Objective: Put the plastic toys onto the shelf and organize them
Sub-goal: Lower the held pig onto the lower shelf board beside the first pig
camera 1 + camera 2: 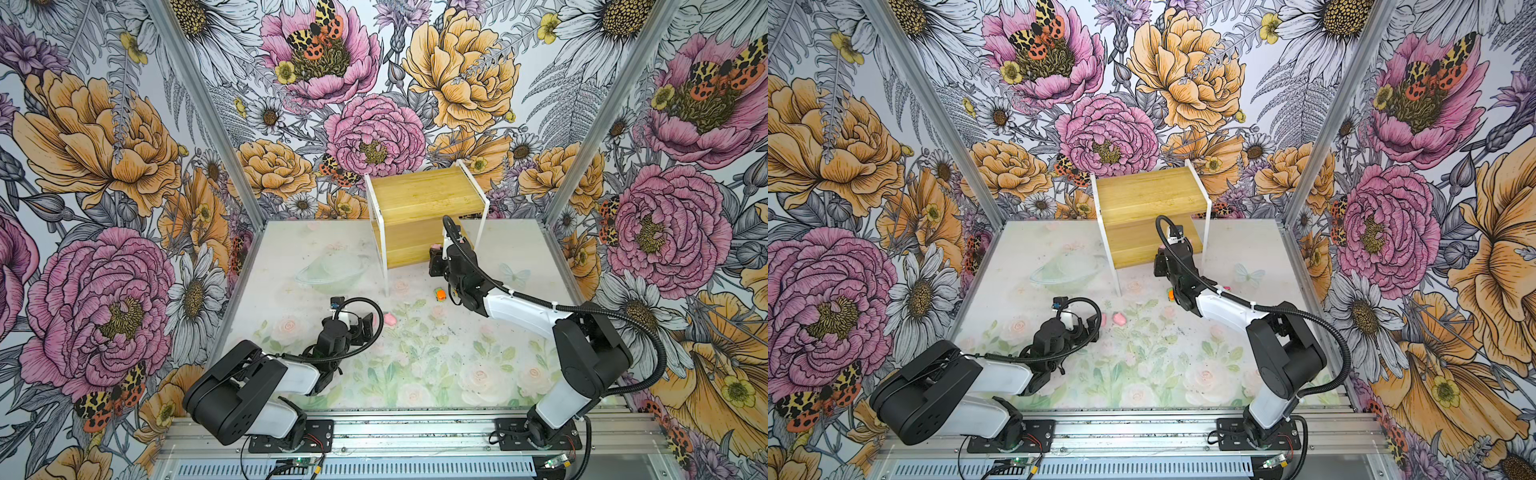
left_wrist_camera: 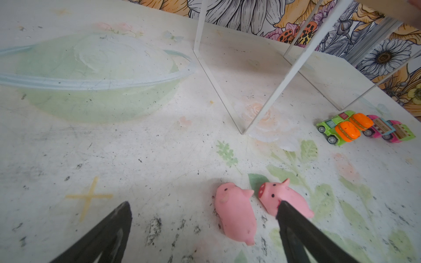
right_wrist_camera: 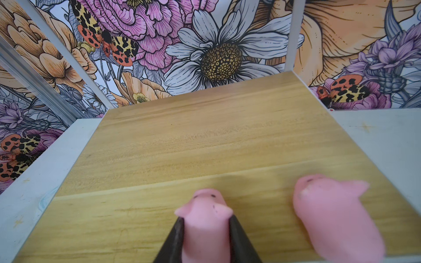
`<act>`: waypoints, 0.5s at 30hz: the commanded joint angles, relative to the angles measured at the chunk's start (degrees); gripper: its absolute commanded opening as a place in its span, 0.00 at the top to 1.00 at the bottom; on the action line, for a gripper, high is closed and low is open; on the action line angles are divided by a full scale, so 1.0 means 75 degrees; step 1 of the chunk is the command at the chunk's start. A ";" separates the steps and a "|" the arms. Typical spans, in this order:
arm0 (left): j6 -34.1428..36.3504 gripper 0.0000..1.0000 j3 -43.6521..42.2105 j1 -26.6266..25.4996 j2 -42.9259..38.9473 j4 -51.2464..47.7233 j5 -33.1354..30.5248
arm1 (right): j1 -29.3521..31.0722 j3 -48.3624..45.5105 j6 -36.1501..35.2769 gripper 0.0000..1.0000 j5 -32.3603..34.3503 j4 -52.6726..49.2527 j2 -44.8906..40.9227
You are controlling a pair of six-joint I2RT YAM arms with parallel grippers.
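A: What is seen on the worktop (image 1: 419,376)?
B: A greenish ringed planet is printed there, and a yellow cross (image 2: 88,197) is marked near it. Flowered walls (image 1: 104,166) are seen around.

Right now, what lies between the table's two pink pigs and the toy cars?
Only bare table separates pigs from cars, as the left wrist view shows.
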 commanded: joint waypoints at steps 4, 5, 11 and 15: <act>0.0114 0.01 0.0073 -0.0042 0.0015 -0.0006 -0.0146 | -0.0061 0.0253 0.0083 0.68 -0.0071 -0.0033 0.0182; 0.0106 0.01 0.0071 -0.0049 0.0006 -0.0015 -0.0146 | -0.0052 0.0249 0.0088 0.68 -0.0071 -0.0033 0.0184; 0.0107 0.01 0.0065 -0.0045 0.0002 -0.0007 -0.0147 | -0.0057 0.0311 0.0121 0.68 -0.0052 -0.0033 0.0277; 0.0106 0.01 0.0066 -0.0045 0.0002 -0.0005 -0.0146 | -0.0042 0.0432 0.0127 0.68 -0.0079 -0.0051 0.0373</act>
